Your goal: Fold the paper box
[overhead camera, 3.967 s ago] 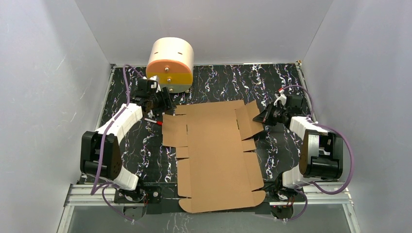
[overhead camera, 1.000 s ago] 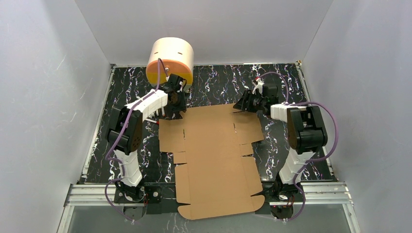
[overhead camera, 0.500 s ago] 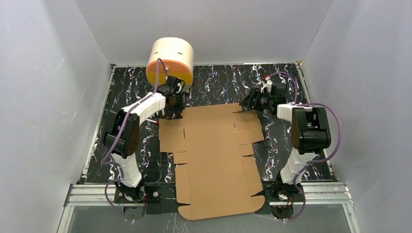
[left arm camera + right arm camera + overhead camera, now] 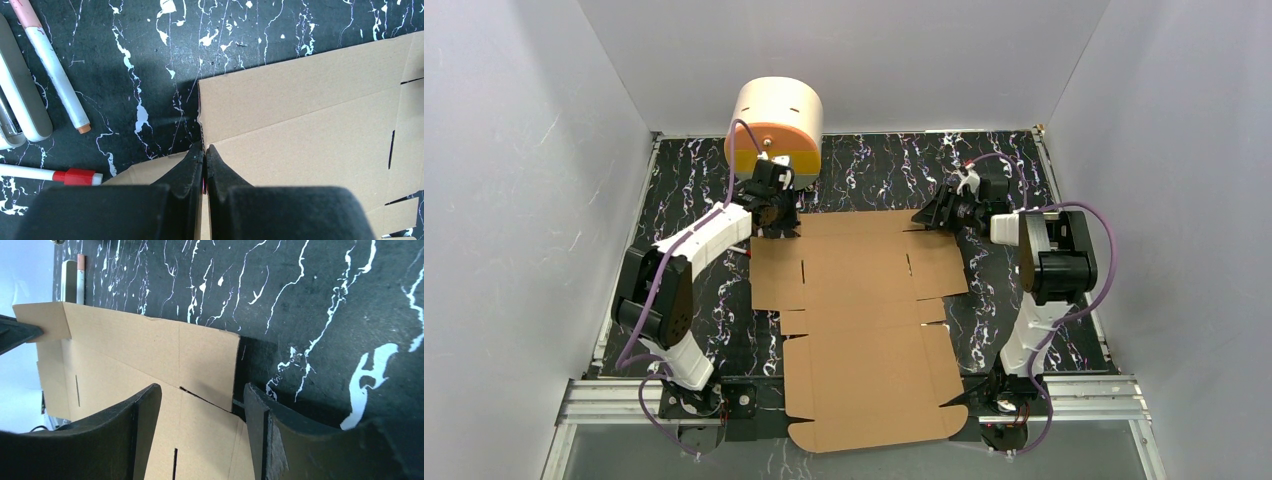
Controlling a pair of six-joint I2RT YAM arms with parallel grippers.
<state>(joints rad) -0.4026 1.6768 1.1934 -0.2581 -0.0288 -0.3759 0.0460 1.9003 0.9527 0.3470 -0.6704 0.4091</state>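
The paper box point(image 4: 859, 320) is a flat brown cardboard sheet with flaps and slots, lying in the middle of the black marbled table point(image 4: 874, 170). My left gripper point(image 4: 781, 230) stands at the sheet's far left corner. In the left wrist view it point(image 4: 204, 149) is shut, its tips meeting right at the left edge of the far flap point(image 4: 300, 100); whether they pinch that edge I cannot tell. My right gripper point(image 4: 921, 220) is at the far right corner. In the right wrist view it point(image 4: 200, 397) is open, straddling the corner of the cardboard point(image 4: 150, 350).
A cream cylinder with an orange and yellow front point(image 4: 774, 125) stands behind the left gripper. Beside the far left corner lie a white marker point(image 4: 52, 65), a grey case point(image 4: 20, 95) and a red-capped marker point(image 4: 75, 176). Grey walls enclose the table.
Over four seconds both grippers moved to the sheet's far corners and the raised right flap went flat. In the last second the left gripper shut and edged farther away; the right moved too.
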